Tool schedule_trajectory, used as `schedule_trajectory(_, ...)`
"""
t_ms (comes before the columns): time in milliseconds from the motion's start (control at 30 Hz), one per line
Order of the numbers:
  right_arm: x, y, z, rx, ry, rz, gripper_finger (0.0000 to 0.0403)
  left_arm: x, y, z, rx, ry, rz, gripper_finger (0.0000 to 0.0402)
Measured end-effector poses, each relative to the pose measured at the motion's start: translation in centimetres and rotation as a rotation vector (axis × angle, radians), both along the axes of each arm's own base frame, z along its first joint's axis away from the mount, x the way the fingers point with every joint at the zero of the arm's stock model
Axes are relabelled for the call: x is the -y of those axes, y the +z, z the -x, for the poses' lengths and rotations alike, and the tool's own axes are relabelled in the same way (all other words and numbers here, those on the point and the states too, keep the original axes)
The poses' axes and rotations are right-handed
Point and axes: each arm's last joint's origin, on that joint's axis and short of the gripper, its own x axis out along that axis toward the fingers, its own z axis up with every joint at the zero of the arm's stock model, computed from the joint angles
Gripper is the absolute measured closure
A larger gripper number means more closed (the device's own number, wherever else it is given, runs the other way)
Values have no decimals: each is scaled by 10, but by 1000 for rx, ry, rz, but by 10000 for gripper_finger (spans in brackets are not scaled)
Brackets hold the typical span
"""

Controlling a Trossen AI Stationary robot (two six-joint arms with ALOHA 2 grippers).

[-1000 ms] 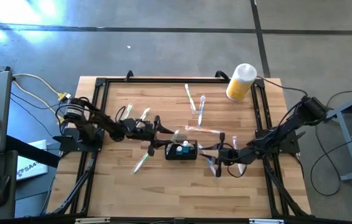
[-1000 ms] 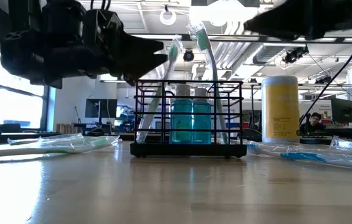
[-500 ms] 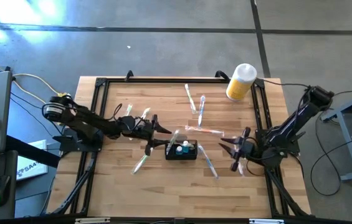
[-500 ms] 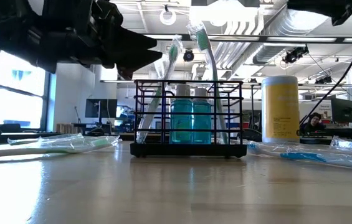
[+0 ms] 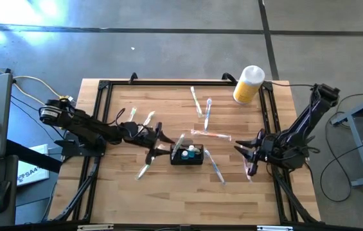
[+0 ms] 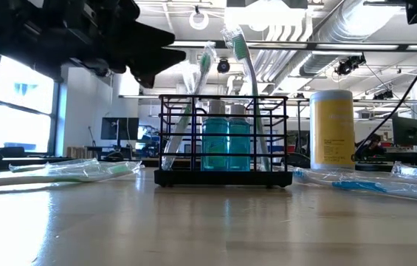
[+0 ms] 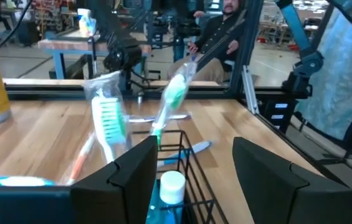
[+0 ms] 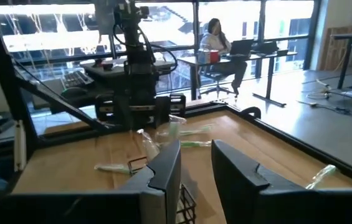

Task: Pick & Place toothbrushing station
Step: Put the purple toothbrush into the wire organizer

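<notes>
The toothbrushing station is a small black wire caddy standing on its flat base mid-table. It holds two blue bottles and upright toothbrushes that lean on its rim. My left gripper hovers just left of the caddy, above its rim height, pointing level at it. It is open, and in the left wrist view the left gripper has nothing between its fingers. My right gripper hangs raised at the table's right edge. The right gripper keeps a narrow empty gap.
A yellow cylinder with a white cap stands at the far right corner. Wrapped toothbrushes lie loose on the wood: far of the caddy, right of it, and left of it. Black frame rails border the table.
My right gripper has drawn back from the caddy toward the table's right edge, rising and rolling as it went. My left gripper has lifted a little and eased back toward the left edge. The caddy and its contents have stayed put.
</notes>
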Motion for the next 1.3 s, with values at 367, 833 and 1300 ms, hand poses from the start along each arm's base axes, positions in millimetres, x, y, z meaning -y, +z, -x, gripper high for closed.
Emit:
schedule_trajectory(367, 0, 28, -6, -145, 116, 16, 321, -1, 8, 7, -36, 20, -5, 197)
schedule_trajectory(833, 55, 1, -19, -859, -129, -615, 321, -2, 9, 9, -44, 23, -6, 197)
schedule_trajectory(1300, 60, -41, -47, -1198, -395, -728, 321, 9, 5, 10, -85, -19, -7, 197)
